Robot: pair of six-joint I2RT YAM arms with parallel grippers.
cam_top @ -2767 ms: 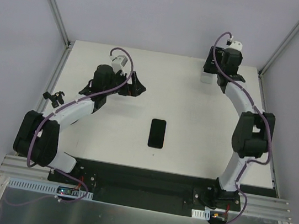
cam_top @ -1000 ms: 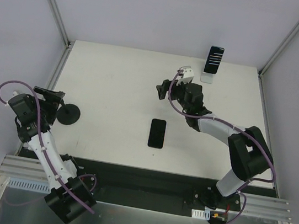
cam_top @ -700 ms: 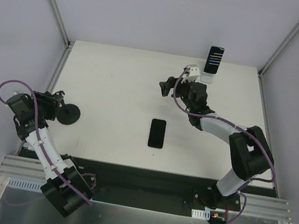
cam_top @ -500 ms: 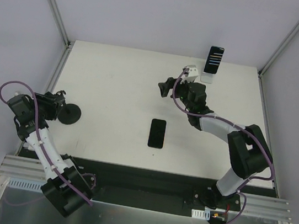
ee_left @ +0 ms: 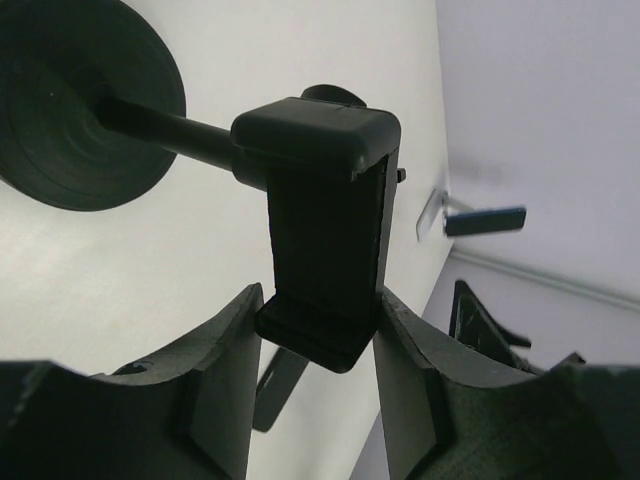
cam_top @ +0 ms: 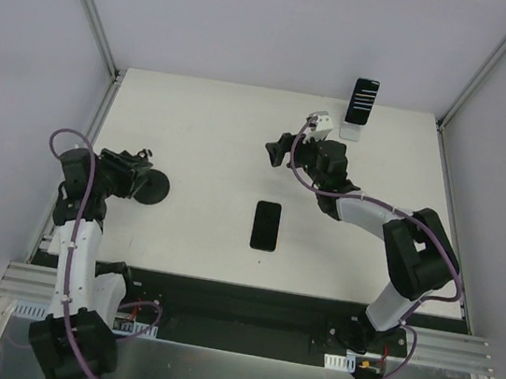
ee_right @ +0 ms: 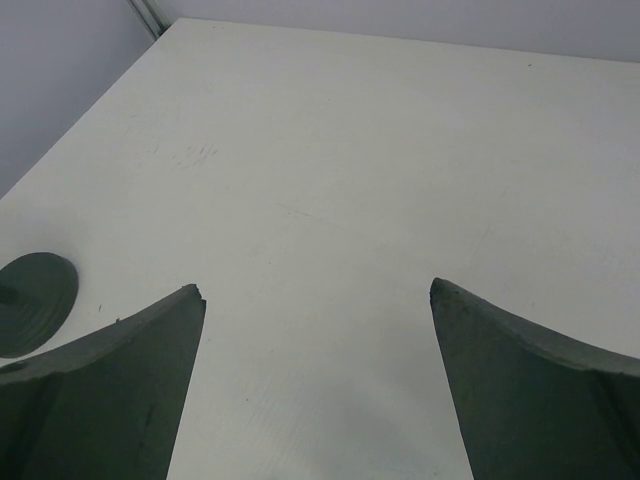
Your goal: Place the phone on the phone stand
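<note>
The phone, a black slab, lies flat on the white table near its middle. The phone stand is black, with a round base, a thin stem and a clamp head. My left gripper is shut on the clamp head at the table's left side, one finger on each side of it. My right gripper hangs open and holds nothing, behind and slightly right of the phone. The stand's base shows at the left edge of the right wrist view.
A second phone with a lit screen stands on a white holder at the back right, also visible sideways in the left wrist view. Metal frame posts and grey walls close in the table.
My left gripper closed on the stand's clamp head, and the arm swung right and inward with it. The right arm has barely moved since a second ago.
</note>
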